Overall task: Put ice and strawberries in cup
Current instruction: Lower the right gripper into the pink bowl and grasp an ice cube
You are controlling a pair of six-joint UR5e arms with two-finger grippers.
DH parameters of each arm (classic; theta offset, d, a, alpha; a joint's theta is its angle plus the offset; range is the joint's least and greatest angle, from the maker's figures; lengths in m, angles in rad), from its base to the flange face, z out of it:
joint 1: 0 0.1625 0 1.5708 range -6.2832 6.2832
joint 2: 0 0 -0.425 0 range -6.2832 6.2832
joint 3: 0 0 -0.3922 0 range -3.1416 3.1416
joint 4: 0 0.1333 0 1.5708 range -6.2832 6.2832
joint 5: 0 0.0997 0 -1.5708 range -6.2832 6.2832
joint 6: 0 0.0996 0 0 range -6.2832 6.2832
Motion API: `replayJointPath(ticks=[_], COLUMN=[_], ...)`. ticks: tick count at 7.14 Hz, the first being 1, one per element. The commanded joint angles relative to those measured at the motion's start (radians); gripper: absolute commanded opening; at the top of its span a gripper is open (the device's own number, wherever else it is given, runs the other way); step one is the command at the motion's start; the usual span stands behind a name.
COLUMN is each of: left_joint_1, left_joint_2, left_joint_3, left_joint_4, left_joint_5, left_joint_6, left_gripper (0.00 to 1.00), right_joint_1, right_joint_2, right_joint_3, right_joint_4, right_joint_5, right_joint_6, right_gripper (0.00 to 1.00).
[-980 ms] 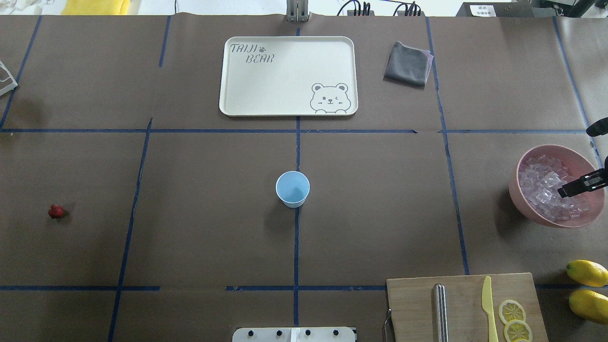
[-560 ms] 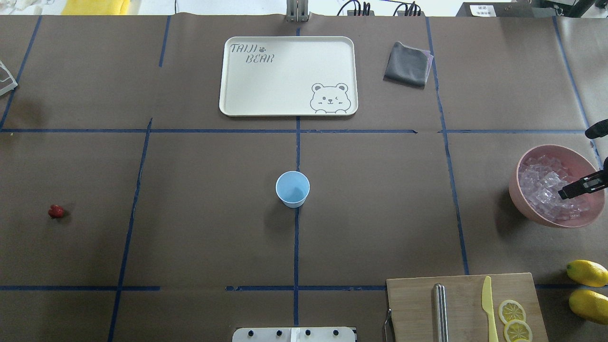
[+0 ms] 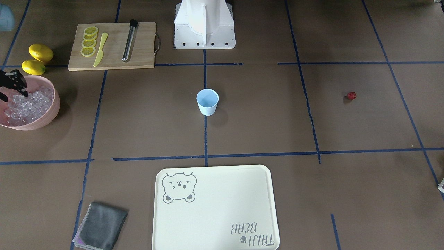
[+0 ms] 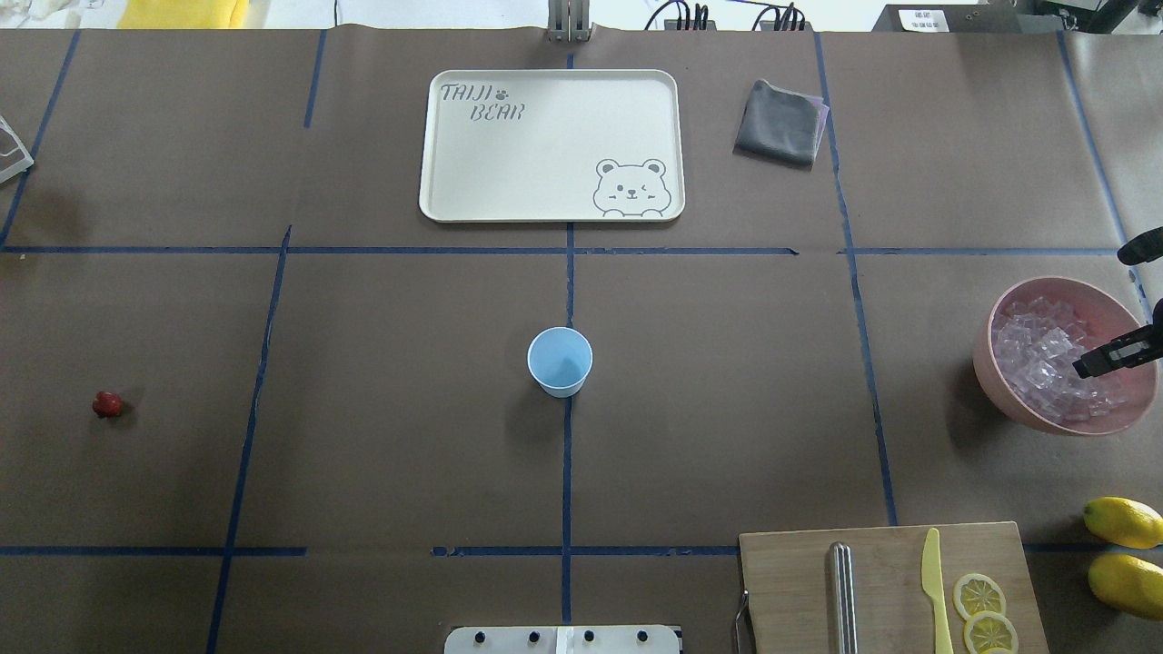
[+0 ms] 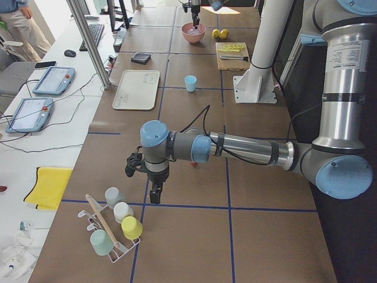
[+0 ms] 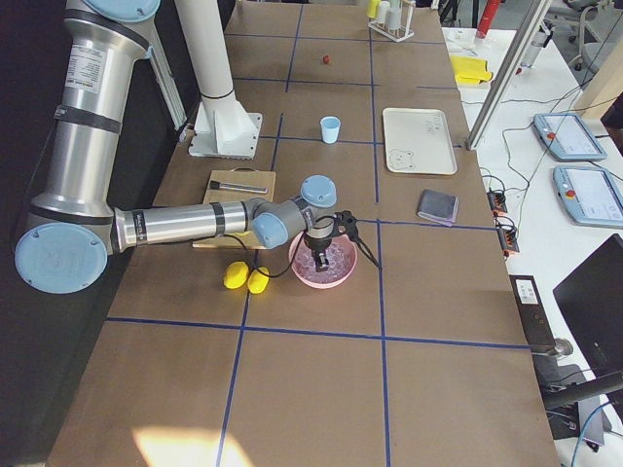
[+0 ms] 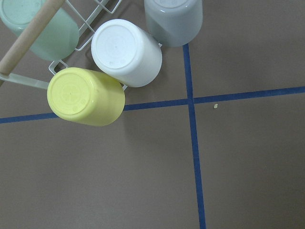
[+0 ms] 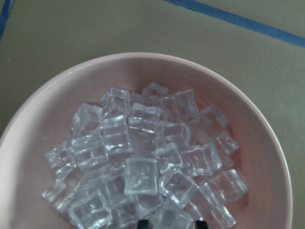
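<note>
Fingertips of the right end effector (image 4: 1083,367) stand spread at the bottom of the right wrist view, low over the heap of small clear glassy ice cubes (image 8: 141,175) with a cube or two between them; nothing looks pinched yet. The ice fills a large pink round bowl (image 4: 983,356) at the right edge of the brown paper-covered counter (image 4: 727,409). Near the front right corner lie two yellow lemons (image 4: 1123,521). The small light-blue tapered cup (image 4: 560,361) stands upright and looks empty at the middle of the counter, well apart from the bowl, and the single dark-red strawberry (image 4: 106,404) lies near the left edge. The left end effector (image 5: 154,196) hangs beyond that, at the left end; I cannot tell how its fingers are set. The likely trouble is the grip: the cubes are slick and packed together, so closing could squirt one out, catch a corner only, or wedge two at once. A weak hold could drop the cube on the long carry to the cup, and a low approach could tip that light cup.
</note>
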Motion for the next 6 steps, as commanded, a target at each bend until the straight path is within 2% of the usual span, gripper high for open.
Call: replayJointPath(ticks=[1,3,4,6], left_joint_1=[0.000,0.000,0.000,0.000], left_joint_2=[0.000,0.000,0.000,0.000], left_joint_3=[0.000,0.000,0.000,0.000], left_joint_4=[0.000,0.000,0.000,0.000], left_joint_5=[0.000,0.000,-0.002,-0.002], left_joint_6=[0.000,0.000,0.000,0.000], left_gripper=[1.00,1.00,1.00,1.00], right_joint_1=[0.002,0.010,0.027,0.099], right_joint_2=[-0.002,-0.019,-0.055,-0.053], right_joint_3=[0.007,0.034,0.083,0.159], right_joint_4=[0.001,0.001,-0.003,-0.013], right_joint_5=[-0.001,-0.001,0.001,0.013], right_joint_6=[-0.002,-0.009,-0.012,-0.012], right_gripper=[0.08,0.08,0.08,0.07])
